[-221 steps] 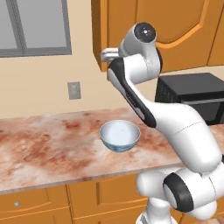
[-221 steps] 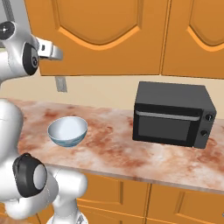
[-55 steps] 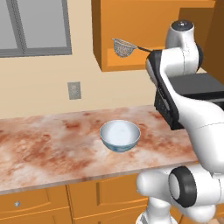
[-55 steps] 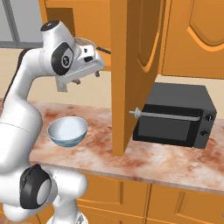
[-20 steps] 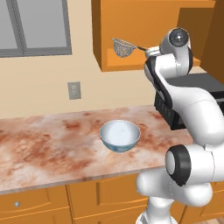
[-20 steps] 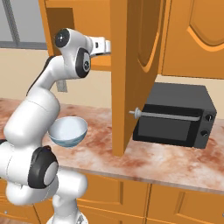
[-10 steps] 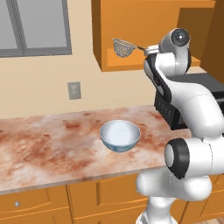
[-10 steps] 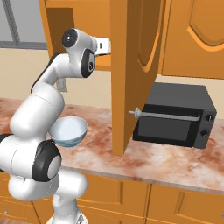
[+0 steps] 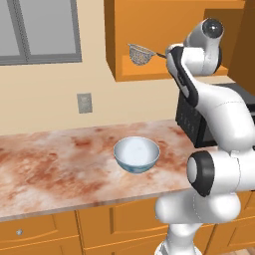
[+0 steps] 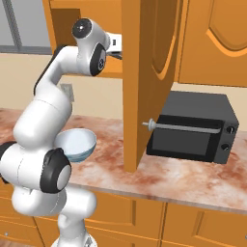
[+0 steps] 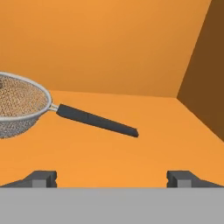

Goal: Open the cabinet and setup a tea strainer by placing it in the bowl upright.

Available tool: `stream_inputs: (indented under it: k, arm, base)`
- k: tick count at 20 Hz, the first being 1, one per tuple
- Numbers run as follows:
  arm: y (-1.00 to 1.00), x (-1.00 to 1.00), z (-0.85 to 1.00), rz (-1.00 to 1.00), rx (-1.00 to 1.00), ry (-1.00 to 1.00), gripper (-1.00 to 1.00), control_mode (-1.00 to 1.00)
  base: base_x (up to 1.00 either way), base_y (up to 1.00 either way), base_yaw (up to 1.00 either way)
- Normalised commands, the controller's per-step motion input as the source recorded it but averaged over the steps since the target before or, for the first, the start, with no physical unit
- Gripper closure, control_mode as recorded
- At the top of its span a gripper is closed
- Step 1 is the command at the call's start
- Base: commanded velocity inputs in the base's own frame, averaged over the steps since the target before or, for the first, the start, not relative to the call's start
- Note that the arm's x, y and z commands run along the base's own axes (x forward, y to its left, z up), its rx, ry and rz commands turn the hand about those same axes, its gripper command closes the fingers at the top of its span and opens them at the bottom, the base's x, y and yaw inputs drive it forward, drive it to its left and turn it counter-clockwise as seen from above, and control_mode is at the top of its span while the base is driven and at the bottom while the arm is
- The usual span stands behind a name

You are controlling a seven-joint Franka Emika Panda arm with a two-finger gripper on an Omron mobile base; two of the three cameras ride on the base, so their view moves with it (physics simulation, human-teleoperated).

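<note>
The tea strainer is seen resting on the cabinet shelf, handle pointing outward. On the marbled counter, the bowl and a black microwave are found standing well apart.

Bright, even rendered light, soft shadows, no glare, sharp focus throughout, darker brown right inner wall of orange cabinet

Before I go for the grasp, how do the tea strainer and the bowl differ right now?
The tea strainer is silver wire mesh with a black handle; the bowl is pale ceramic without one. The tea strainer sits up in the open cabinet; the bowl stands below on the counter. Both are round and open-topped.
</note>
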Motion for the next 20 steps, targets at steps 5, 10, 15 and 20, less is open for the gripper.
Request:
stream_inputs:
  k: [5, 10, 15, 20]
  arm:
    - [0.04, 0.00, -0.19, 0.03, 0.00, 0.03, -1.00, -1.00]
    - [0.00, -0.03, -0.03, 0.04, 0.00, 0.01, -1.00, -1.00]
    - [0.00, 0.00, -0.02, 0.04, -0.03, 0.01, -1.00, -1.00]
    - [0.00, 0.00, -0.15, 0.03, -0.08, 0.10, -1.00, -1.00]
  base:
    - [0.00, 0.00, 0.00]
    - [0.00, 0.00, 0.00]
    - [0.00, 0.00, 0.00]
    - [0.00, 0.00, 0.00]
